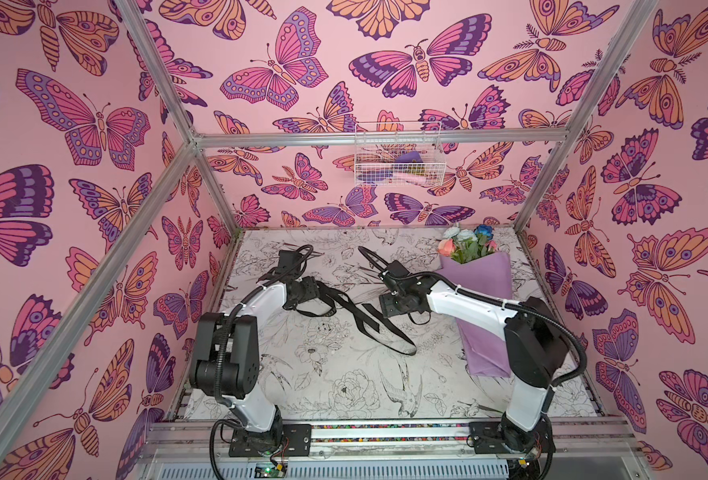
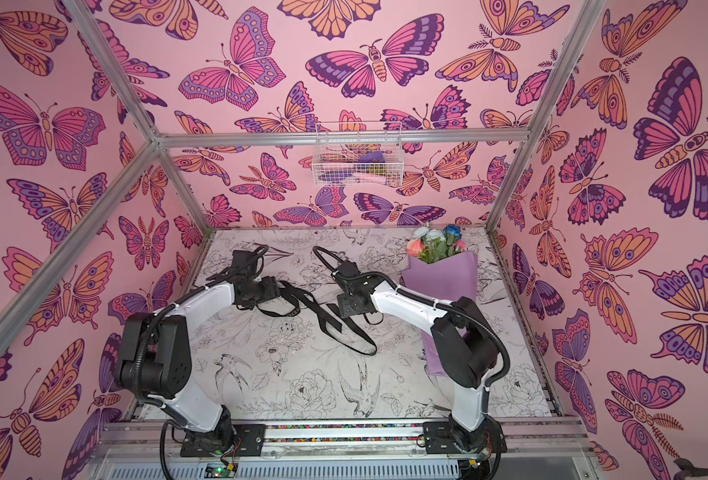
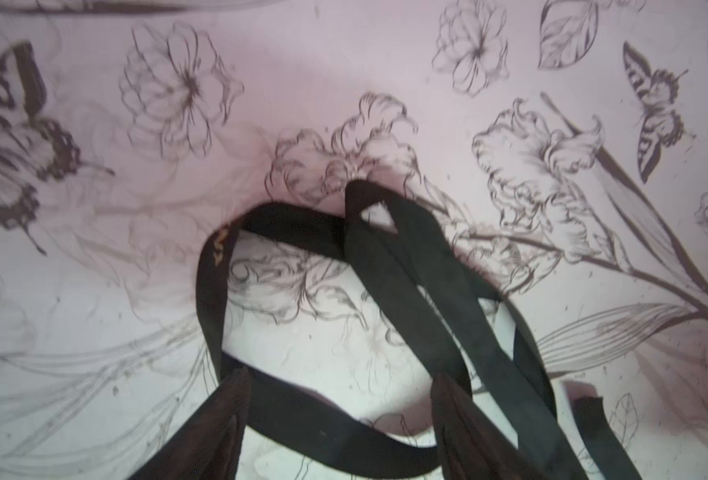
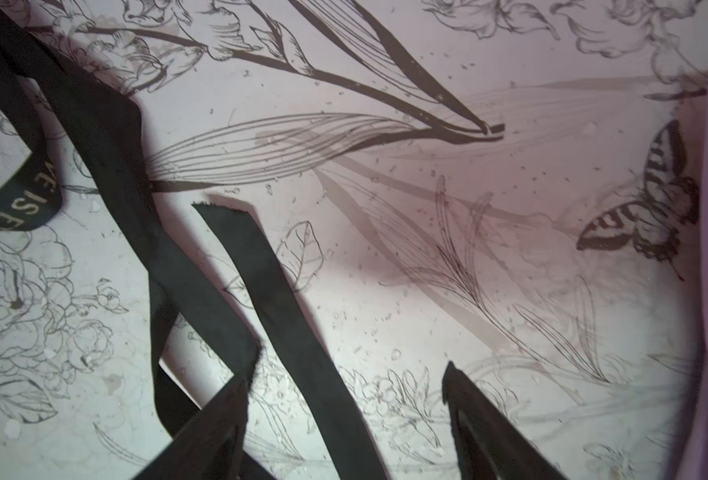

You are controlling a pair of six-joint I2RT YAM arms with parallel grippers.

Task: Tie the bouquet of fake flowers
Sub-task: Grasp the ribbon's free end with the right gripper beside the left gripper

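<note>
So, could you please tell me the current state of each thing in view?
bouquet of fake flowers: lying flat, lilac-wrapped, untied.
black ribbon: loose on the table, clear of the bouquet.
left end effector: open, astride a ribbon strand.
right end effector: open, holding nothing.
wire basket: hanging on back wall.

Top views high overhead; wrist views near tabletop (image 3: 94, 291).

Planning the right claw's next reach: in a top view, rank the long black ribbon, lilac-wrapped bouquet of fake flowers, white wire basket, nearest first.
1. long black ribbon, beneath right claw
2. bouquet of fake flowers, right side
3. white wire basket, back wall
</note>
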